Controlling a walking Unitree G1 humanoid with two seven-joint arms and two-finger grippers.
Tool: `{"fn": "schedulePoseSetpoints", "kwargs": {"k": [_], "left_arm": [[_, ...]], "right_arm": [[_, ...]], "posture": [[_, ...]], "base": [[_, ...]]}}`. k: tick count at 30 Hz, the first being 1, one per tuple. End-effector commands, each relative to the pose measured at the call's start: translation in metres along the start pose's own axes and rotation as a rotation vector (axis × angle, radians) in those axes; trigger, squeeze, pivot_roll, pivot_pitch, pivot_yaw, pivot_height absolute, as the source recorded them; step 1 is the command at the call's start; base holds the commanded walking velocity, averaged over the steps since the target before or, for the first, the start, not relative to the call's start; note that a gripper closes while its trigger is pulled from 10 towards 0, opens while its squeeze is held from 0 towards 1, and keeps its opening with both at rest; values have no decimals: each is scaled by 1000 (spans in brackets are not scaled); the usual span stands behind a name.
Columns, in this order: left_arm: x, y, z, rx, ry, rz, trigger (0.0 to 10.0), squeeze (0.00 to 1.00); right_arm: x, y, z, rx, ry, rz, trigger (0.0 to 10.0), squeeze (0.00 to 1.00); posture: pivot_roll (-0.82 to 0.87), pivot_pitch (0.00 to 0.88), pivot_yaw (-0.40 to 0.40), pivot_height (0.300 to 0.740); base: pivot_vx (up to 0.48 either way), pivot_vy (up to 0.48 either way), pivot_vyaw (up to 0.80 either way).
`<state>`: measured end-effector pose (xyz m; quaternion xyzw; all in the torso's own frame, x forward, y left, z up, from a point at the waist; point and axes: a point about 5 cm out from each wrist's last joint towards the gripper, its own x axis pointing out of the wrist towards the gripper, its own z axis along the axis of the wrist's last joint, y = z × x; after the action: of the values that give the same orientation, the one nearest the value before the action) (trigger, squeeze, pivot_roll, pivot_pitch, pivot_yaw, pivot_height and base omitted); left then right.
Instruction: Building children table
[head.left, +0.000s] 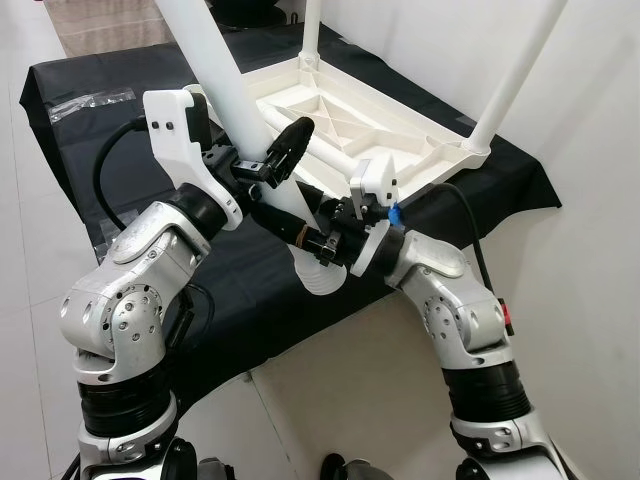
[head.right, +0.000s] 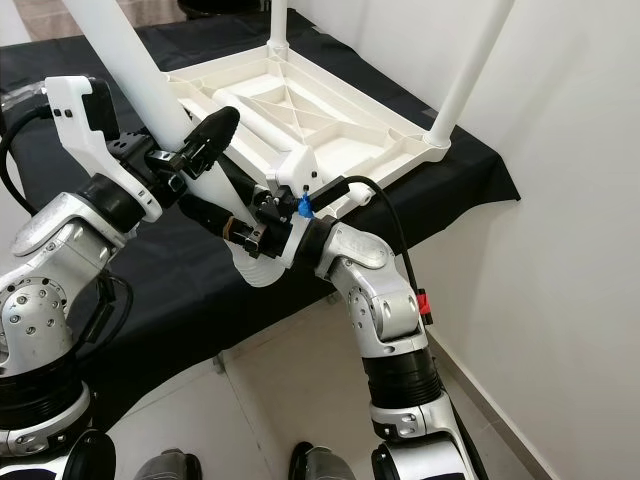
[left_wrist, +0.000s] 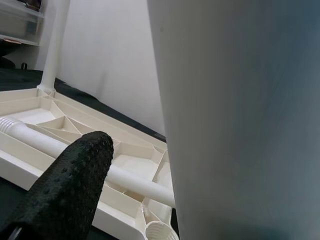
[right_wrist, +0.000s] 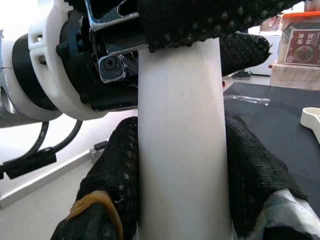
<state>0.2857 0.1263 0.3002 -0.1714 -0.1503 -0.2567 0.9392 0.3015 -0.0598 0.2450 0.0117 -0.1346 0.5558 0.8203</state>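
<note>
Presently: white table leg (head.left: 235, 95), loose, held aslant by both grippers so its threaded end can be steered to a socket. Left gripper (head.left: 262, 160) clasps it mid-shaft; right gripper (head.left: 300, 232), fingers tight around it, near the foot. Tabletop (head.left: 345, 120) lies inverted on black cloth (head.left: 120, 130), sockets upward. Red-labelled box (right_wrist: 300, 42): writing illegible.

Upturned tabletop (head.left: 330, 110) on cloth (head.left: 120, 130)

Tiled, white-walled room; black-draped table (head.left: 90, 130).
</note>
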Motion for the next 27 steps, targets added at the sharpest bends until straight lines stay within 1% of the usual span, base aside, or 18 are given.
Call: {"fn": "schedulePoseSetpoints", "kwargs": {"k": [1,3,4,5,6,15,19,23,24,26,27], "left_arm": [[-1,1,-3,-10,19,11,10000,0],[-1,1,-3,-11,20,11,10000,0],[-1,1,-3,-18,19,15,8745,0],[-1,1,-3,-18,19,15,8745,0],[-1,1,-3,-18,21,22,0,0],[-1,3,-2,-13,11,39,0,0],[-3,6,0,3,-9,69,0,0],[-3,8,0,15,-3,87,0,0],[-3,9,0,22,5,93,10000,0],[-2,9,0,26,12,98,10000,0],[-2,10,0,36,16,100,10000,0]], "right_arm": [[8,16,3,-48,-10,89,0,0],[8,16,3,-50,-11,88,0,0],[8,16,3,-54,-11,89,0,0],[8,16,3,-54,-11,89,0,0],[9,17,3,-56,-10,90,0,0],[10,17,3,-60,-9,90,0,0],[9,16,2,-64,-3,75,0,0],[9,15,1,-72,4,65,0,0],[9,14,0,-80,15,53,0,0],[9,13,0,-86,23,45,0,0],[9,11,-2,-93,41,29,10000,0]], "posture": [[40,121,-72,740],[40,121,-72,740],[39,122,-68,740],[39,122,-68,740],[40,121,-71,740],[42,122,-71,740],[41,121,-71,740],[41,121,-72,740],[41,121,-72,740],[41,121,-72,740],[41,121,-72,740]], "base": [[0,0,0],[0,0,0],[0,0,0],[0,0,0],[0,0,0],[0,0,0],[0,0,0],[0,0,0],[0,0,0],[0,0,0],[0,0,0]]}}
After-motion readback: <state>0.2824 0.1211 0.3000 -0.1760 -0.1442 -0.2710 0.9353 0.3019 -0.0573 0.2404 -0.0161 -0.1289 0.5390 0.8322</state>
